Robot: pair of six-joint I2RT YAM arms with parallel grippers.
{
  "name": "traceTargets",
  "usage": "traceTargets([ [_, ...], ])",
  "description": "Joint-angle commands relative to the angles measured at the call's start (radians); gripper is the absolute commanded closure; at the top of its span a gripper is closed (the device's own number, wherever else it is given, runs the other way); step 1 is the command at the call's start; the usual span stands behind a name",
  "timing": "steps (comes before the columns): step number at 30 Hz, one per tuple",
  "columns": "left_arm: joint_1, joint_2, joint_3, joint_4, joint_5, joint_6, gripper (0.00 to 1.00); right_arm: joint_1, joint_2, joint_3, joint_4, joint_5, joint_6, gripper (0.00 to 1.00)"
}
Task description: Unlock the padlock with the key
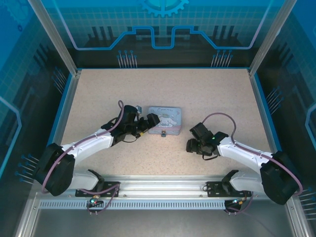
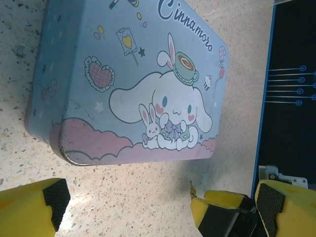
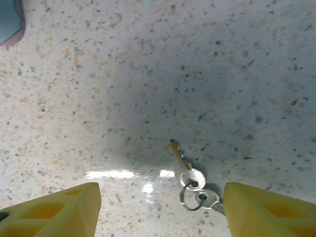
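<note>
From above, the padlock [image 1: 163, 133] is seen at the 6 o'clock edge of the tin [image 1: 164, 120], with the left gripper [image 1: 146, 124] at the tin's 9 o'clock and the right gripper [image 1: 191, 146] toward 4 o'clock. In the left wrist view, wide-open, empty jaws face the tin's lid. Finer detail is given by the right wrist: the key [image 3: 187, 172], ringed to a second key [image 3: 210, 200], lies flat on the bench [image 3: 123, 74] between open jaws, ungripped. It could be skidded away, or its twin pinched instead.

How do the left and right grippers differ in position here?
The left gripper sits at the pale blue cartoon tin box; the right gripper is apart from it. The thin silver metal key lies between the right's fingers; speckled table lies between the left's. Both are open, empty.
</note>
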Motion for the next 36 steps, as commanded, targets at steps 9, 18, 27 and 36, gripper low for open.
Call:
traceTargets([
  [9,-0.009,-0.001,0.029,0.008,0.02,0.0,0.01,-0.016,0.081,0.001,-0.017,-0.006,-0.047,0.45],
  [18,-0.008,0.022,0.032,0.033,0.031,-0.007,0.01,0.062,0.071,-0.008,-0.027,0.015,0.003,0.5],
  [27,-0.007,0.025,0.033,0.045,0.034,-0.011,0.01,0.094,0.121,-0.01,-0.023,0.059,0.044,0.54],
  [36,-0.009,0.034,0.036,0.052,0.041,-0.01,0.01,0.091,0.158,0.0,-0.019,0.109,0.068,0.58],
])
